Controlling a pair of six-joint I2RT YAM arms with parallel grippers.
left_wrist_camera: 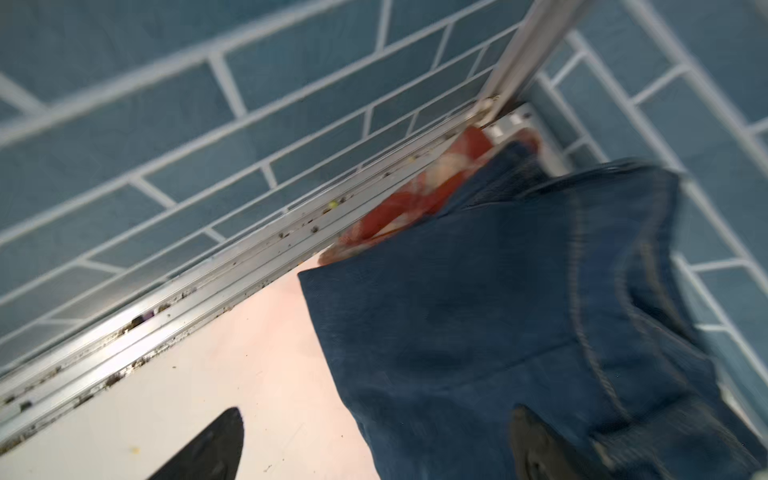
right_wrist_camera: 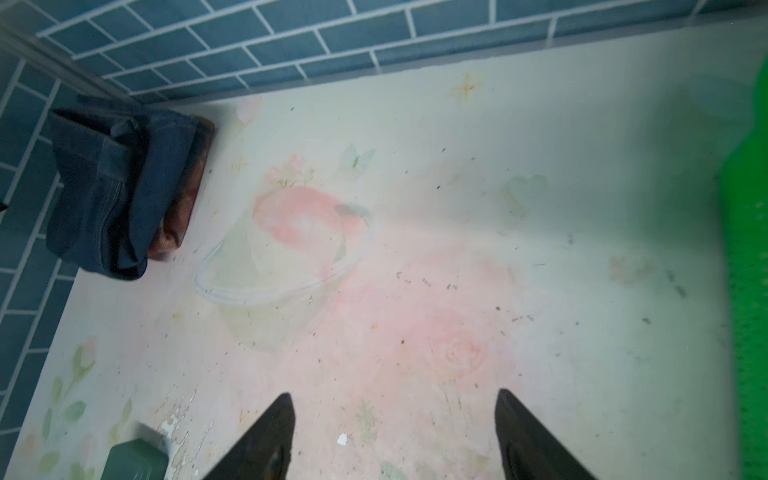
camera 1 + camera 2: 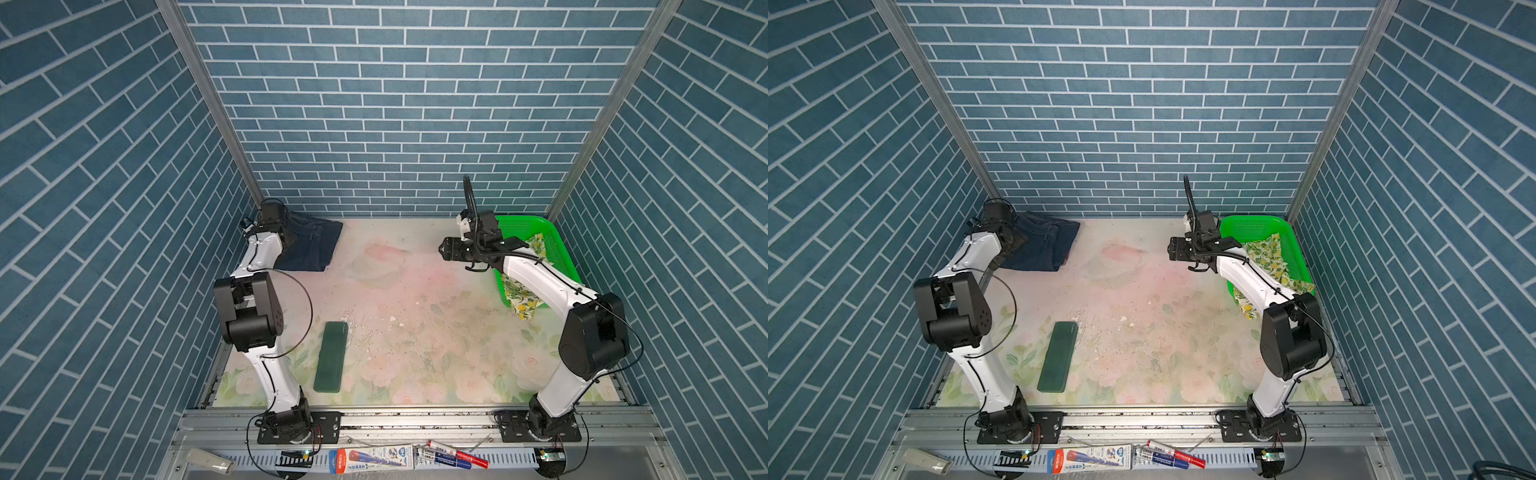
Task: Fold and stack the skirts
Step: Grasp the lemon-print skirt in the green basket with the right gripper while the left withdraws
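Blue denim skirt [image 1: 478, 311] tops the plaid skirt [image 1: 399, 208]. The left claw [image 1: 376, 415] and right claw [image 2: 395, 392] are apart, empty. The left may snag and unfold it.

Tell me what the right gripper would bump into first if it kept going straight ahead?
Probably the bare flowery table. The right gripper is open and seems tilted down, with nothing in its line. The denim skirt lies off to one side, though depth is unclear.

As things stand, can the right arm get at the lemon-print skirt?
Probably yes: the lemon-print skirt lies uncovered in the basket, but the open right end effector points away, so the arm must turn back.
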